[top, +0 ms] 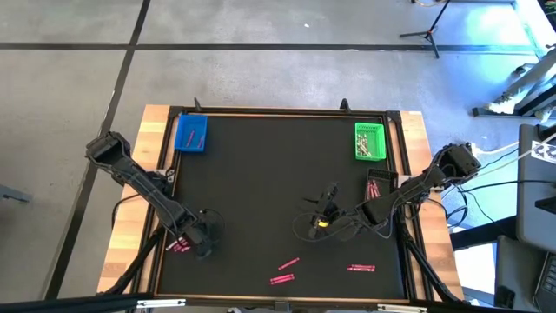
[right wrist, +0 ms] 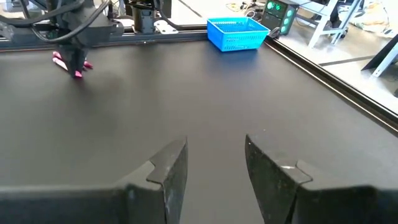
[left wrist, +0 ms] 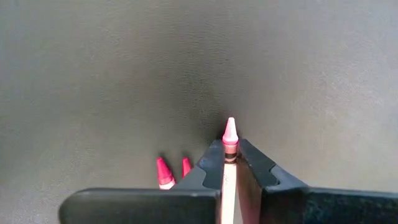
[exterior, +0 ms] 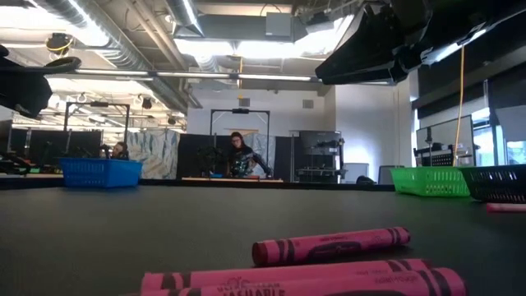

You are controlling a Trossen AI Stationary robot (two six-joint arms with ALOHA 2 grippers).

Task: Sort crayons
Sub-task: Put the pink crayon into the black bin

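My left gripper (top: 204, 236) is at the near left of the black mat, shut on a pink crayon (left wrist: 229, 134). Two more pink crayons (left wrist: 163, 172) lie on the mat beside it, and they also show in the high view (top: 178, 246). My right gripper (right wrist: 214, 162) is open and empty above the middle right of the mat (top: 326, 210). Loose pink crayons lie near the front edge (top: 288, 263), (top: 361, 268); they fill the foreground of the low view (exterior: 329, 244). A blue tray (top: 191, 133) and a green tray (top: 369, 142) stand at the far corners. My left gripper pinches the pink crayon between its two fingers, on the paper-wrapped shaft just behind the tip (left wrist: 229, 163). The crayon lies along the fingers, and its pointed tip (left wrist: 230, 129) sticks out past the fingertips toward the mat. I cannot tell whether it is clear of the mat.
A dark tray (top: 380, 185) holding reddish crayons stands at the right edge, below the green tray. A raised frame (top: 287, 112) runs round the mat. The mat's middle (top: 261, 191) is bare. People and equipment show in the room behind, in the low view.
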